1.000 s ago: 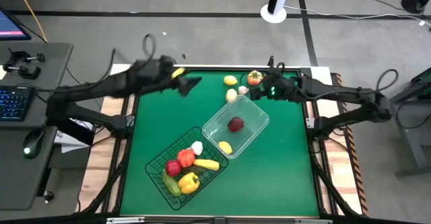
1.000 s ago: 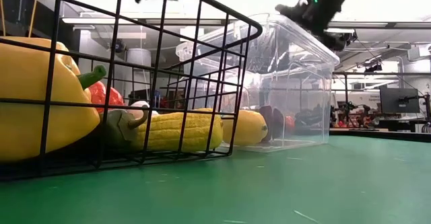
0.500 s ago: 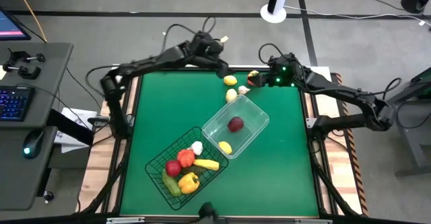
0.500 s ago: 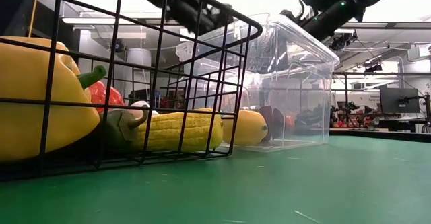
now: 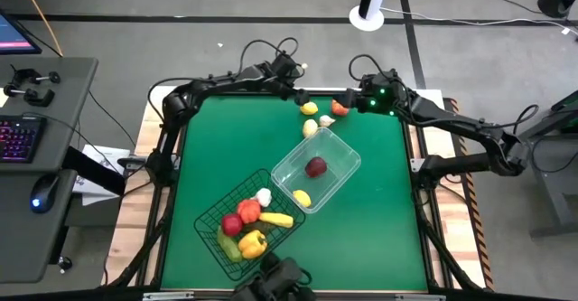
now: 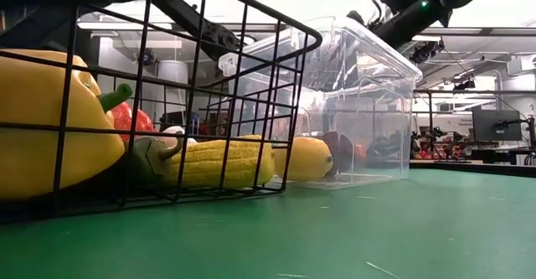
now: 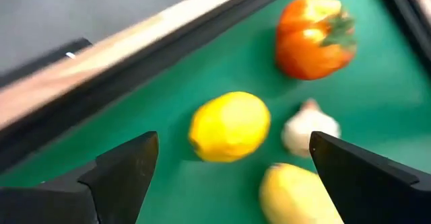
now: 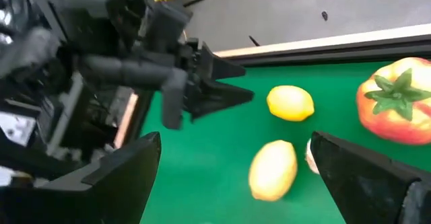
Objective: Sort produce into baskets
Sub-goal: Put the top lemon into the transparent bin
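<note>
A: Where are the arms placed?

B: Both are reached to the far edge of the table (image 5: 379, 211). The left gripper (image 5: 296, 91) is seen just left of a loose group of produce; the right gripper (image 5: 357, 105) is held just right of that group.

A: How are the fingers set?

B: On both grippers the fingers are spread wide, and nothing is held between them. In the left wrist view the left fingers (image 7: 121, 173) are seen apart, with the lemon (image 7: 229, 126) framed beyond them. In the right wrist view the right fingers (image 8: 124, 177) are equally apart, and the left gripper (image 8: 232, 83) is shown pointing at the lemon (image 8: 290, 103).

A: What is found in the loose group?

B: A lemon (image 5: 309, 108), an orange-red tomato (image 5: 340, 108), a white garlic (image 5: 326, 120) and a pale yellow piece (image 5: 311, 127) lie on the table at the far side, near one another, the last just beside the far corner of the clear bin (image 5: 348, 152).

A: And the baskets?

B: The clear bin is set mid-table, with a red fruit (image 5: 315, 166) and a yellow one (image 5: 302, 198) inside. The wire basket (image 5: 209, 220) is touching its near-left end and is filled with a corn cob (image 5: 278, 220), a yellow pepper (image 5: 254, 243), red pieces, a green piece and a garlic.
</note>
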`<action>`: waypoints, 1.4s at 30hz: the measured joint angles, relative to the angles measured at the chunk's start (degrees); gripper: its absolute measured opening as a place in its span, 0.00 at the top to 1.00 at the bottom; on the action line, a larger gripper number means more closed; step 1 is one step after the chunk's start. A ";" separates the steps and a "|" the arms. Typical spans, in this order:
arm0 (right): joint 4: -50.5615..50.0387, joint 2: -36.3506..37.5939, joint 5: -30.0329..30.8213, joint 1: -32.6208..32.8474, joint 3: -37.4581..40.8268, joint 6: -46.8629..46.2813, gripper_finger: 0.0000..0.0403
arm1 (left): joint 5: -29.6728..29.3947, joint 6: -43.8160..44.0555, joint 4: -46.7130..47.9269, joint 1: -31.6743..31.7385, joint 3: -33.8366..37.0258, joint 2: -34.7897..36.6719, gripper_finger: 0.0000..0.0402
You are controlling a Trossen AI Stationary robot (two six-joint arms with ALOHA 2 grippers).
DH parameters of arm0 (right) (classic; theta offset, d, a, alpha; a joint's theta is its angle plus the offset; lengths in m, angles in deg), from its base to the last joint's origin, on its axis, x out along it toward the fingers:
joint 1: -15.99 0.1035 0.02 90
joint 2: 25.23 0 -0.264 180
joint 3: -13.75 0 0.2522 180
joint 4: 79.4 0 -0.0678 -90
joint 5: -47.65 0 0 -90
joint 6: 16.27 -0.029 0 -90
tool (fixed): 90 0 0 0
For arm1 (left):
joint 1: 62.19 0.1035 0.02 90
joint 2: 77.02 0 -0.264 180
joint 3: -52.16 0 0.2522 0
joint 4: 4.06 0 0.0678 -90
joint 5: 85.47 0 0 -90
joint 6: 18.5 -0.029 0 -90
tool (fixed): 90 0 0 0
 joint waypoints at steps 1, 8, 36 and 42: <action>0.36 0.00 0.37 0.18 0.00 -1.00 0.07 | -0.88 -1.38 -0.03 0.00 0.00 -0.21 0.08; 1.82 -0.02 1.02 1.62 -0.02 -2.68 0.07 | -1.57 -12.36 -0.85 -0.41 -0.07 -2.59 0.08; 2.43 -0.02 2.83 3.07 -0.07 -3.84 0.07 | 2.11 -32.59 -4.08 -2.67 0.02 -7.37 0.20; 2.41 -0.04 2.77 3.07 -0.07 -3.77 0.07 | 2.04 -32.70 -1.41 -3.99 0.02 -7.37 0.45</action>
